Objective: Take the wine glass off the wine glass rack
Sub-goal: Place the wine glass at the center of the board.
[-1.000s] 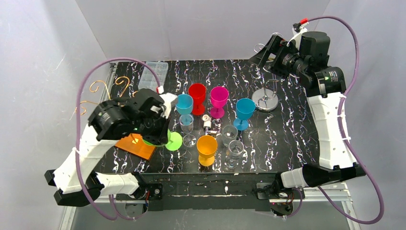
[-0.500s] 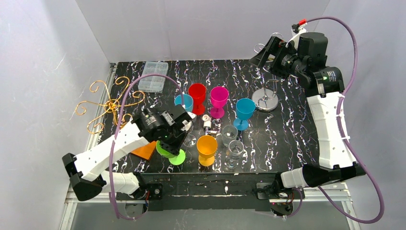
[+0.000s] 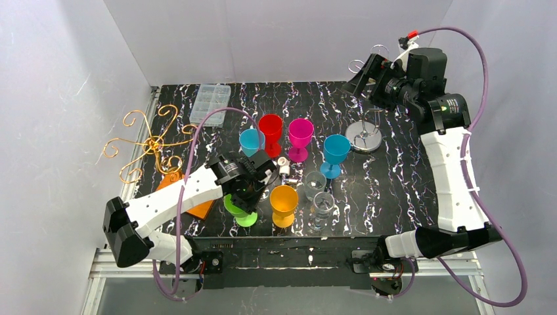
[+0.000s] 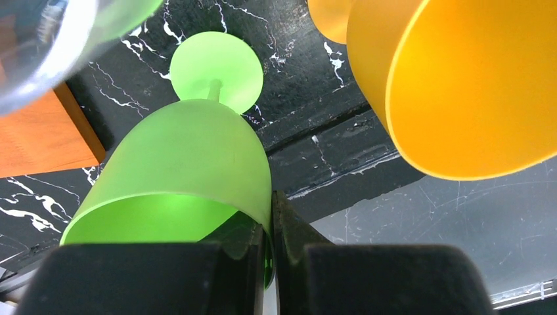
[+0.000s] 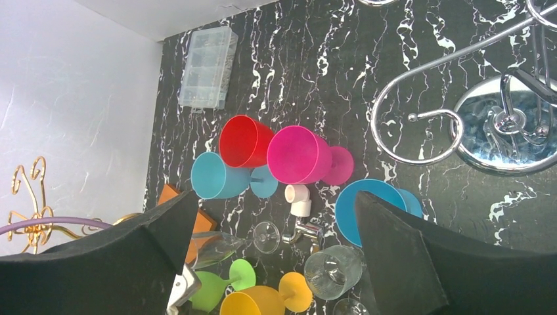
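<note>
My left gripper [image 3: 248, 191] is shut on the rim of a green wine glass [image 3: 239, 210], low over the table near its front edge. In the left wrist view the jaws [image 4: 271, 220] pinch the wall of the green glass [image 4: 177, 157], one finger inside the bowl; its foot points away towards the table. The gold wire rack [image 3: 150, 141] stands at the far left with no glass on it. My right gripper [image 3: 365, 68] is open and empty, high above the silver rack [image 3: 365, 136], which also shows in the right wrist view [image 5: 453, 98].
An orange glass [image 3: 284, 201] stands just right of the green one, close in the left wrist view [image 4: 460, 85]. Red [image 3: 270, 128], magenta [image 3: 301, 134] and two blue glasses [image 3: 335, 152], clear glasses [image 3: 315, 186], an orange block [image 3: 200, 209] and a plastic box [image 3: 210, 100] fill the table.
My left arm has swung right and forward, away from the gold rack, carrying the green glass down beside the orange glass. The right arm has barely moved.
</note>
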{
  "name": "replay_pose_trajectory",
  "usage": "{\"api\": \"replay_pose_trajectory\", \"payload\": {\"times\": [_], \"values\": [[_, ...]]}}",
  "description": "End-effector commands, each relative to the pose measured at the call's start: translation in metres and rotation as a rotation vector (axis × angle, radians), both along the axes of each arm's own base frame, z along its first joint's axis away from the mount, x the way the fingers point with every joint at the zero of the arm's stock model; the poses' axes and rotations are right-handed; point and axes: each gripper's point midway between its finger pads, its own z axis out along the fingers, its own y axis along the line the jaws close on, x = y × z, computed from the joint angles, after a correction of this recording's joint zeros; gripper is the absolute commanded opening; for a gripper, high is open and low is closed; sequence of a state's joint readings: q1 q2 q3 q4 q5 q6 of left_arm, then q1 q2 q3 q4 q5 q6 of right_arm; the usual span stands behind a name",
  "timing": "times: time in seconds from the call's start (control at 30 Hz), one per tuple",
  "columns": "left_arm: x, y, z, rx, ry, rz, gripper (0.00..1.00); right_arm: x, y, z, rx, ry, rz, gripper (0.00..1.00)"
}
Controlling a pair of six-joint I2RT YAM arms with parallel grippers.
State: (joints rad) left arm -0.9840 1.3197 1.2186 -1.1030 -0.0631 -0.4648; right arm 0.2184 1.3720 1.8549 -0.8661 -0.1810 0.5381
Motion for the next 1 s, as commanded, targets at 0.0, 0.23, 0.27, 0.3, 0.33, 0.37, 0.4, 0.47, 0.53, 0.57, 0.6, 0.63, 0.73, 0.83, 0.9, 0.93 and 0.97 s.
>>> {"api": "replay_pose_trajectory", "payload": {"times": [0.0,0.23,0.27,0.3,0.33,0.37,0.4,0.47,0.53,0.57,0.6,0.63,0.73,0.83,0.9,0.93,0.97], "values": [[0.004,0.001,-0.004,0.011,-0.023,0.013,0.0,-0.005,-0.004,0.017,-0.012,-0.076,-0.007,0.98],[0.003,0.002,-0.008,0.02,-0.018,0.011,0.11,-0.006,-0.005,0.016,-0.012,-0.076,-0.009,0.98],[0.003,0.003,-0.008,0.02,-0.02,0.009,0.13,-0.007,-0.005,0.017,-0.012,-0.078,-0.009,0.98],[0.003,0.002,-0.007,0.018,-0.022,0.006,0.16,-0.007,-0.005,0.017,-0.012,-0.078,-0.01,0.98],[0.003,0.003,-0.006,0.016,-0.024,0.005,0.21,-0.007,-0.005,0.018,-0.012,-0.079,-0.01,0.98],[0.004,0.003,-0.004,0.015,-0.028,0.004,0.24,-0.007,-0.005,0.018,-0.012,-0.08,-0.01,0.98],[0.004,0.003,-0.001,0.015,-0.03,0.004,0.28,-0.007,-0.005,0.019,-0.011,-0.081,-0.01,0.98],[0.005,0.005,0.004,0.014,-0.042,0.0,0.36,-0.008,-0.005,0.019,-0.01,-0.081,-0.011,0.98],[0.006,0.006,0.012,0.009,-0.056,-0.003,0.43,-0.009,-0.005,0.02,-0.009,-0.084,-0.011,0.98],[0.006,0.006,0.017,0.002,-0.06,-0.005,0.47,-0.009,-0.005,0.021,-0.008,-0.086,-0.011,0.98],[0.007,0.005,0.025,-0.012,-0.069,-0.011,0.51,-0.009,-0.005,0.022,-0.008,-0.087,-0.011,0.98],[0.006,0.004,0.03,-0.02,-0.071,-0.016,0.55,-0.009,-0.005,0.023,-0.007,-0.088,-0.012,0.98],[0.003,0.004,0.052,-0.057,-0.081,-0.037,0.68,-0.01,-0.006,0.026,-0.006,-0.095,-0.013,0.98],[0.002,0.002,0.08,-0.109,-0.107,-0.054,0.98,-0.011,-0.006,0.028,-0.003,-0.098,-0.014,0.98],[0.004,0.0,0.1,-0.148,-0.138,-0.057,0.98,-0.011,-0.006,0.031,0.0,-0.103,-0.014,0.98],[0.006,-0.002,0.113,-0.175,-0.158,-0.057,0.98,-0.011,-0.006,0.031,0.002,-0.104,-0.013,0.98],[0.01,-0.005,0.126,-0.2,-0.185,-0.049,0.98,-0.012,-0.006,0.033,0.003,-0.107,-0.012,0.98]]}}
